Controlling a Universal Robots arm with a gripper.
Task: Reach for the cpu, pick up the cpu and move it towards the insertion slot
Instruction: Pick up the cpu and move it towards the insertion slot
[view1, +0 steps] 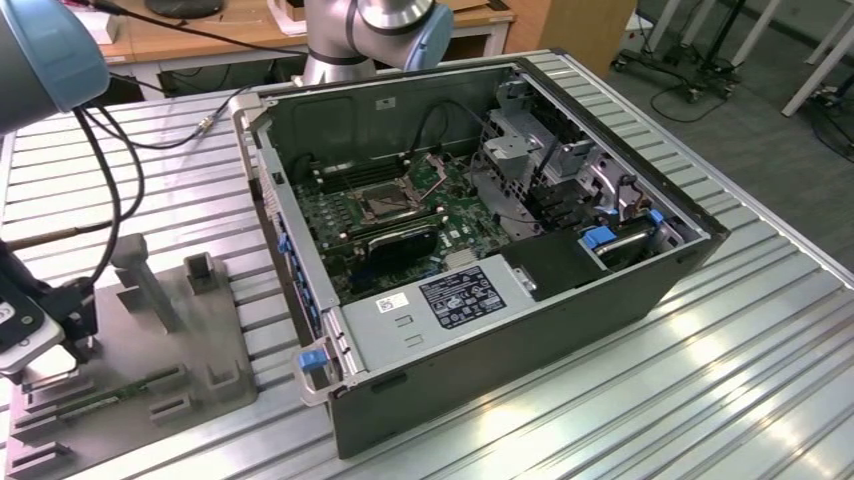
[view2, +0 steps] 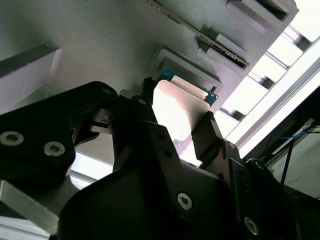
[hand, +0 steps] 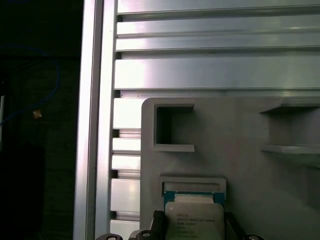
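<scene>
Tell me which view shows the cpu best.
Second wrist view: most of the cpu shows, though glared. First wrist view catches its face squarely but cut off at the frame edge. In the exterior view the arm hides it.

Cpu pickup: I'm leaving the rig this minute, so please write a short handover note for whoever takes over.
The gripper is down at the cpu; whether it has closed on it I cannot tell.
The cpu lies in its recess of the grey holder, at the exterior view's left.
The insertion slot is inside the open computer case.
Done: the reach.
Left: lift, carry toward the slot.
</scene>
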